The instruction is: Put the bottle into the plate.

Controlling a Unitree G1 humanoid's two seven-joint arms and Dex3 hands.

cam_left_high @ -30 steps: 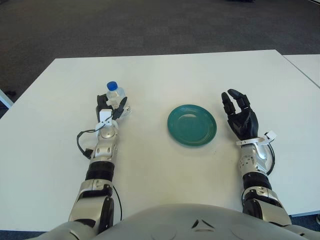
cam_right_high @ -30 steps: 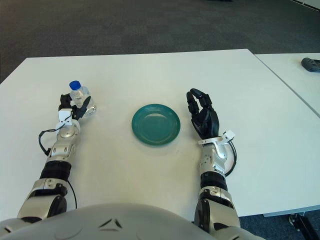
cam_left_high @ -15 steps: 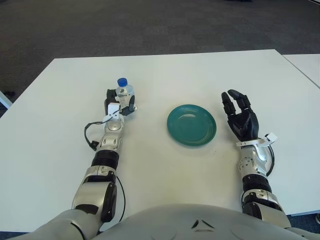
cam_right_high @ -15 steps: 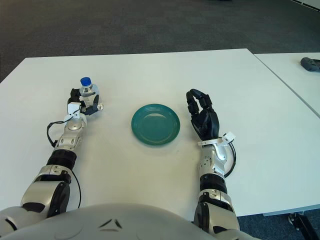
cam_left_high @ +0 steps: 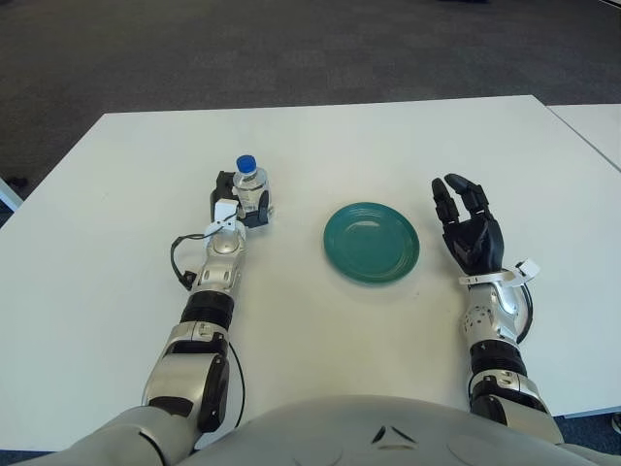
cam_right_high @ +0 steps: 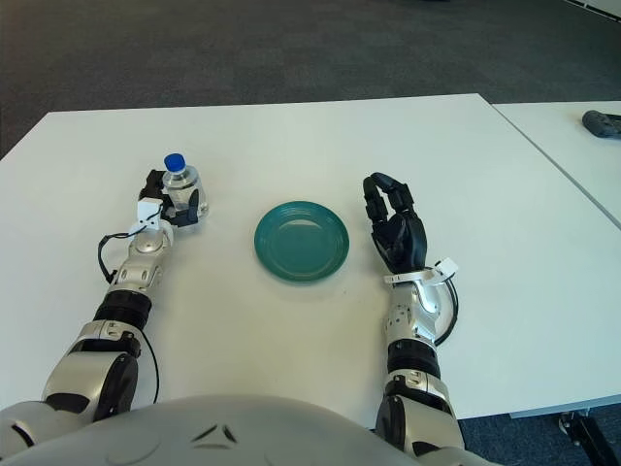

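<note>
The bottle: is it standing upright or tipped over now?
Upright: the bottle shows its blue cap on top, held in the left hand, left of the plate. The right hand is idle right of the plate.

Both arms: silver segmented shells with black joint bands. Left hand and right hand: black, fingered. White tag at each wrist. Black cable loops beside left forearm; another at right wrist. Grey rounded torso shell at bottom, small dark triangular marks.
</note>
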